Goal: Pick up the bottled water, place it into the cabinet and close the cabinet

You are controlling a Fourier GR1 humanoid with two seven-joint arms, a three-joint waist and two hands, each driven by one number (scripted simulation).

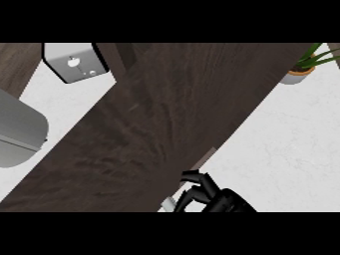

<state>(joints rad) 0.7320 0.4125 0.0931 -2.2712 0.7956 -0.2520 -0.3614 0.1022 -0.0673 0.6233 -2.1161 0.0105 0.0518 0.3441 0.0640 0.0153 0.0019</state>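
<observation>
Across the middle of our view runs the dark wooden cabinet door [165, 124], slanting from the lower left up to the upper right. It hides whatever is behind it, so we cannot tell where the bottled water stands. At the door's lower right edge sits our right hand [215, 195]. Its fingers [193, 177] are curled in on themselves with the tips against the door's edge, and we see nothing clamped between them. A small pale piece [170, 203] shows just left of the hand; we cannot tell what it is. On either side of the door we see the white counter [297, 149]. A potted plant [299, 73] stands at its far right, a shiny metal box [73, 61] at the far left, and a rounded grey object [7, 127] below that box.
</observation>
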